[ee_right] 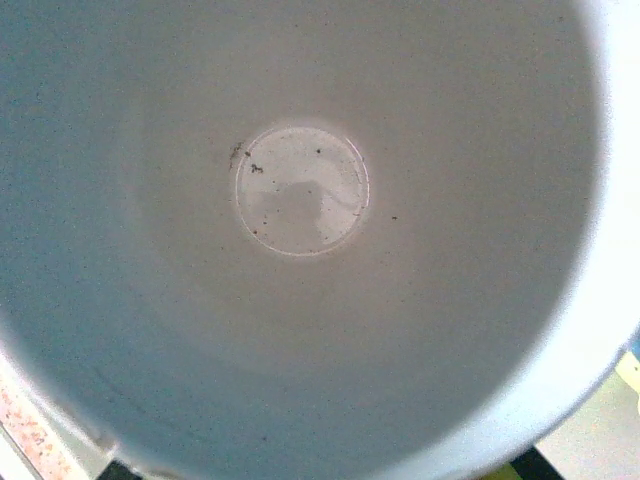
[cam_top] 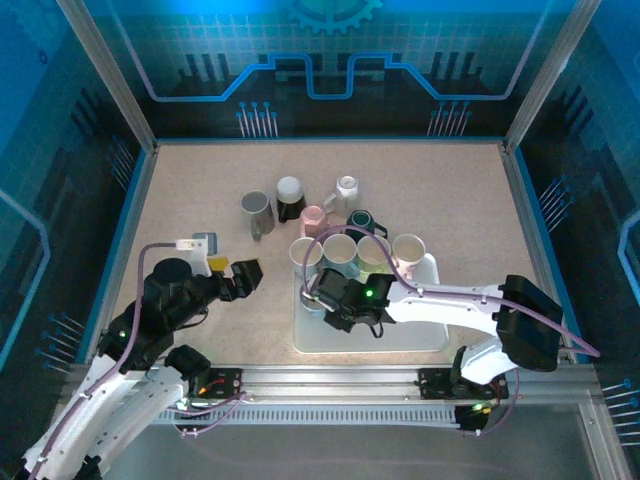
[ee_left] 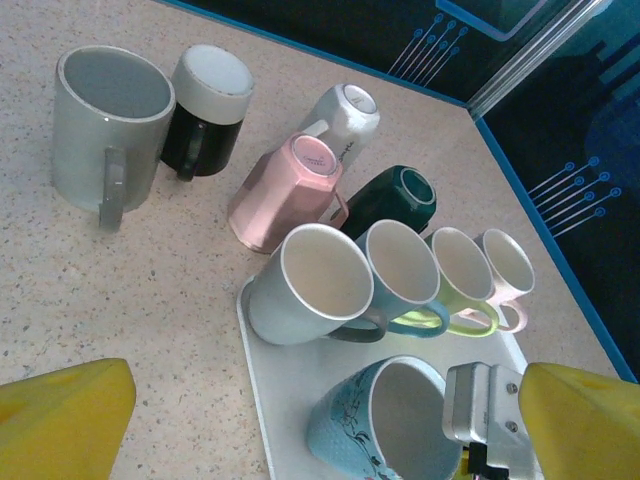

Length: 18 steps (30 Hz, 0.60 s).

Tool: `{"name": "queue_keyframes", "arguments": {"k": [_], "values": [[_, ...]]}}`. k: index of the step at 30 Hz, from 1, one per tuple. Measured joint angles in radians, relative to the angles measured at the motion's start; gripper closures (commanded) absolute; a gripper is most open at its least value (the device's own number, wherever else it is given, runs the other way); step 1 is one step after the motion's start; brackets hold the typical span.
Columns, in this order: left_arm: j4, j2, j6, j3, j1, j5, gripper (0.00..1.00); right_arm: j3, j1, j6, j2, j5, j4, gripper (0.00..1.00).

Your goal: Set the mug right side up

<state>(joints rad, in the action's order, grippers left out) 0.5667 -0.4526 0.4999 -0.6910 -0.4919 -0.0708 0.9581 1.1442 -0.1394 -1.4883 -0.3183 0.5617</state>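
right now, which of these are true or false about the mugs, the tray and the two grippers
1. A row of four mugs stands mouth up on the tray. True.
2. The pink mug is on the tray. False: it sits upside down on the table, beside the tray.
3. The left gripper holds a mug. False: it is open and empty.
4. The grey mug stands mouth up. True.
5. The right gripper is shut on the light blue mug. True.
6. The dark green mug is mouth up. False: its base is up.
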Motion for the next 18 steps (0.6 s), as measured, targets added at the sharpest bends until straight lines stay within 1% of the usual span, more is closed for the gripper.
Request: {"name": "queue_keyframes", "arguments": {"k": [11, 18], "values": [[-0.003, -0.002, 0.022, 0.025, 0.000, 0.005, 0.01, 0.060, -0.033, -0.002, -0.071, 0.015, -0.017, 1.00], [-0.003, -0.003, 0.024, 0.026, 0.000, 0.008, 0.01, 0.071, -0.047, -0.002, -0.077, 0.043, -0.016, 1.00]]}}
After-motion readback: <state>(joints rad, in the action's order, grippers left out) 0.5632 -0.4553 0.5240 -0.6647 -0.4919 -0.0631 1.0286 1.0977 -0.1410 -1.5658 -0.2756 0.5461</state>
